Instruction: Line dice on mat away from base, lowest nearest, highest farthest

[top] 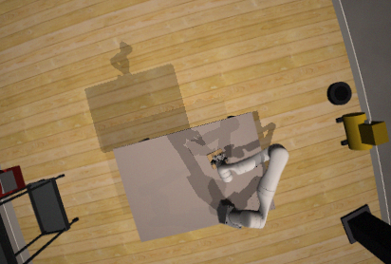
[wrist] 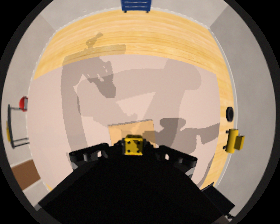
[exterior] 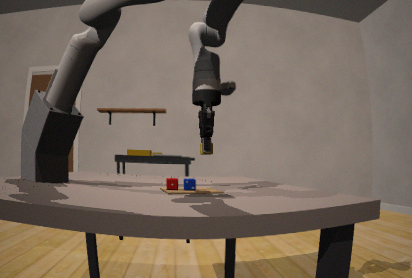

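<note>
A red die (exterior: 172,183) and a blue die (exterior: 189,183) sit side by side on the thin tan mat (exterior: 192,191) on the grey table. My gripper (exterior: 206,148) hangs well above the mat, pointing straight down, and is shut on a yellow die (exterior: 206,148). The yellow die also shows between the fingertips in the wrist view (wrist: 132,145), with the mat (wrist: 132,127) just beyond it. From above, the wrist (top: 227,171) covers most of the mat (top: 217,154); the red and blue dice are hidden there.
The arm's base (exterior: 47,143) stands at the table's left end in the side view. A black bench (exterior: 152,159) and a wall shelf (exterior: 131,111) are far behind. On the floor stand a yellow object (top: 362,131), a dark cart (top: 46,204) and a black ring (top: 340,93).
</note>
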You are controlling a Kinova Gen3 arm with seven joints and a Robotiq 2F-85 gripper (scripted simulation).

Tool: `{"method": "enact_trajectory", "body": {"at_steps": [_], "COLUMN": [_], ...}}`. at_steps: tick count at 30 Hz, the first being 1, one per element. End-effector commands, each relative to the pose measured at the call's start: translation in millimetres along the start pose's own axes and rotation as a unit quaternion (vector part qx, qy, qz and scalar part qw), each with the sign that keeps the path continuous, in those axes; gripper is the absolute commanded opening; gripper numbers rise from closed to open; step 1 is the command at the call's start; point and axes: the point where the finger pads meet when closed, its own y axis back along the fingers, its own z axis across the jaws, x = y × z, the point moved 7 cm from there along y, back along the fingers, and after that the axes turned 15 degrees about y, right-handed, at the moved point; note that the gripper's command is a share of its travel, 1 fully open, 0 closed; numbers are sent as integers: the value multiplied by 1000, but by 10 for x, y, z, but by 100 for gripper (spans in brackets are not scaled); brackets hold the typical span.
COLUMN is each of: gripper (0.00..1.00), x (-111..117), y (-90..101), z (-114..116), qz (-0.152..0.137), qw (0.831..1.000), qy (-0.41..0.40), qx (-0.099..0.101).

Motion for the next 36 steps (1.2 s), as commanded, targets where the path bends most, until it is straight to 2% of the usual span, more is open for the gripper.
{"method": "enact_trajectory", "body": {"at_steps": [1, 13, 15, 28, 36], "gripper": [26, 26, 26, 26, 26], "x": [12, 29, 29, 33, 34], "y": [-48, -376, -376, -813, -909], "z": [-6, -6, -6, -4, -4], "qz": [0, 3, 3, 2, 2], "qw": [1000, 1000, 1000, 1000, 1000], "qy": [-3, 2, 2, 3, 3], "qx": [0, 0, 0, 0, 0]}}
